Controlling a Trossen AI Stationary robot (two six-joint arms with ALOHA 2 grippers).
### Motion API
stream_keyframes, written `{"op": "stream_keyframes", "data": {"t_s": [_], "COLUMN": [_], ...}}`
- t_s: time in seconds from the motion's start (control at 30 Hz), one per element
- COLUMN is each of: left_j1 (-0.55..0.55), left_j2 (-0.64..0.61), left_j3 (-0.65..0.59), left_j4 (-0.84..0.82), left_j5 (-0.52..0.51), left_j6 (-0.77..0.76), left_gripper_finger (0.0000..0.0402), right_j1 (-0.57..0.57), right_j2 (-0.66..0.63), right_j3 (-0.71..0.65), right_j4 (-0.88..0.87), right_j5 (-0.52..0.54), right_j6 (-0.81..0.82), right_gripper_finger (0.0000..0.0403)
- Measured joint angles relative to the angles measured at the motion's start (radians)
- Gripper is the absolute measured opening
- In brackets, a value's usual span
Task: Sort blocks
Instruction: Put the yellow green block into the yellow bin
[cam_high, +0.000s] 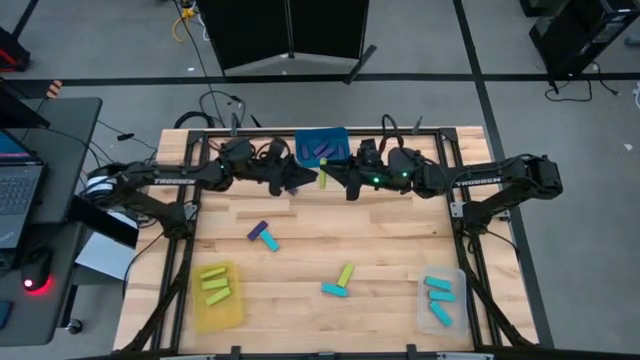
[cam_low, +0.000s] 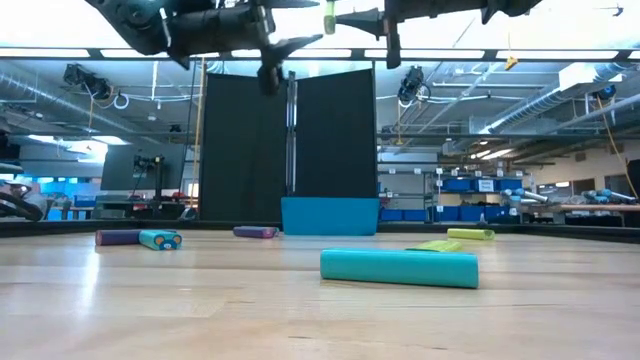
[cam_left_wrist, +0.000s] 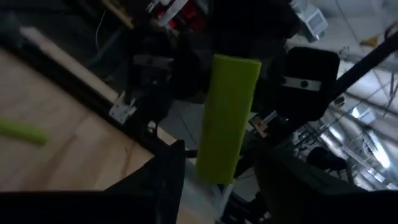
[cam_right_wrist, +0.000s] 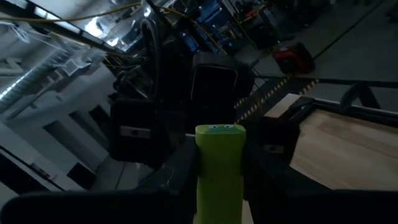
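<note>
The right gripper (cam_high: 338, 181) holds a lime block (cam_high: 323, 180) between its fingers, just in front of the blue bin (cam_high: 322, 145). In the right wrist view the lime block (cam_right_wrist: 219, 171) stands upright between the two dark fingers (cam_right_wrist: 177, 171). The left gripper (cam_high: 300, 180) is just beside the same block, on the other side, and its fingers stand wide apart; in the left wrist view the block (cam_left_wrist: 227, 118) shows between the fingers (cam_left_wrist: 165, 180) with a gap on each side. Both grippers hang high above the surface (cam_high: 380, 250), as the low view shows, with the block (cam_low: 327, 16) between them near the top.

Inside the blue bin lie purple blocks (cam_high: 319, 152). In front of the bin, toward the middle of the surface, a purple block (cam_high: 257, 231) and a cyan block (cam_high: 268, 241) lie touching. Farther from the bin, a lime block (cam_high: 345, 274) and a cyan one (cam_high: 334, 290) lie together. The yellow bin (cam_high: 218, 310), at the near left corner far from the blue bin, holds three lime blocks (cam_high: 214, 284). The clear bin (cam_high: 455, 300), at the near right corner, holds three cyan blocks (cam_high: 438, 297).
</note>
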Motion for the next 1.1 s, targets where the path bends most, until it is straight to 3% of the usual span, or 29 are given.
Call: {"op": "stream_keyframes", "data": {"t_s": [0.57, 1.1], "left_j1": [0.000, 0.000], "left_j2": [0.069, 0.069], "left_j3": [0.111, 0.112], "left_j4": [-0.058, -0.047], "left_j5": [0.049, 0.062], "left_j6": [0.199, 0.264], "left_gripper_finger": [0.0194, 0.0110], "right_j1": [0.000, 0.000], "right_j2": [0.000, 0.000], "right_j3": [-0.001, -0.001], "right_j4": [0.044, 0.047], "right_j5": [-0.012, -0.039], "right_j6": [0.000, -0.015], "right_gripper_finger": [0.0108, 0.0108]}}
